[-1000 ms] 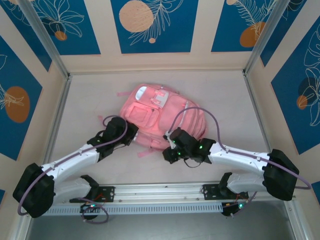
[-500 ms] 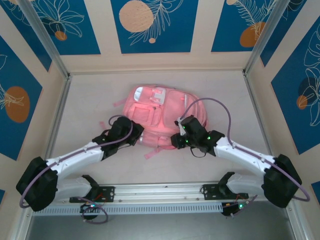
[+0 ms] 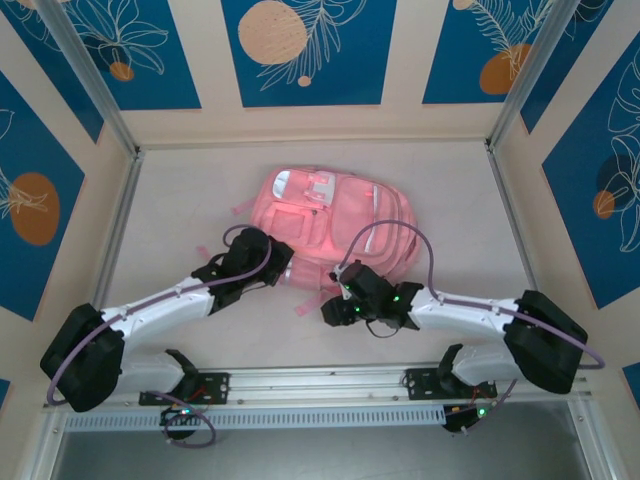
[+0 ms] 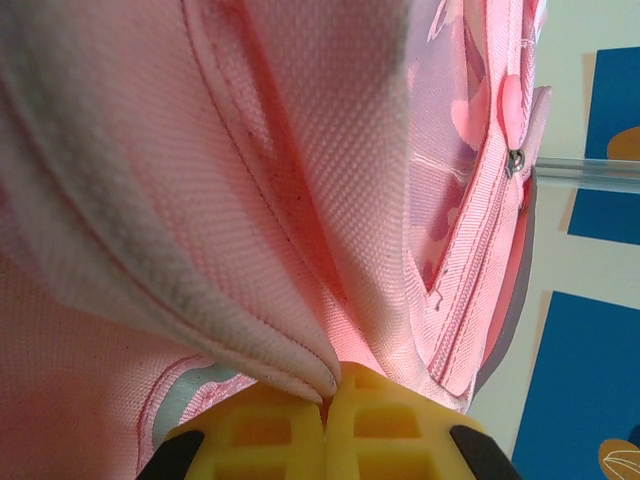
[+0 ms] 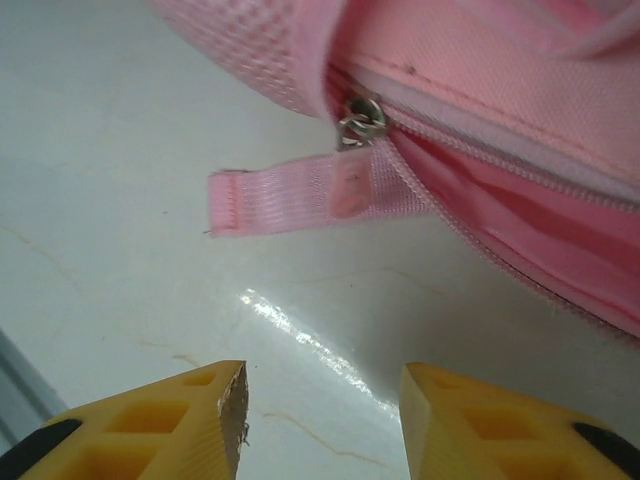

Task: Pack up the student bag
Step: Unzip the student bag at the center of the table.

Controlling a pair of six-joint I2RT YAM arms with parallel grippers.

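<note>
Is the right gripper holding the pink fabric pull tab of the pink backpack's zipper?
No: the right gripper stands open, and the pink fabric pull tab lies free on the white table beyond its fingertips.

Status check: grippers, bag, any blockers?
Left gripper shut on a fold of the large soft pink fabric backpack. Right gripper open, empty, above the white tabletop, short of the pink webbing zipper tab. Nothing between jaws and tab.

The student bag (image 3: 335, 220) lies on the worktop (image 3: 190, 200), toward its far side. The left pincer (image 4: 325, 392) touches its near-left edge. The right pincer (image 5: 322, 388) sits just before its near edge, near a zip tab (image 5: 285, 195).
</note>
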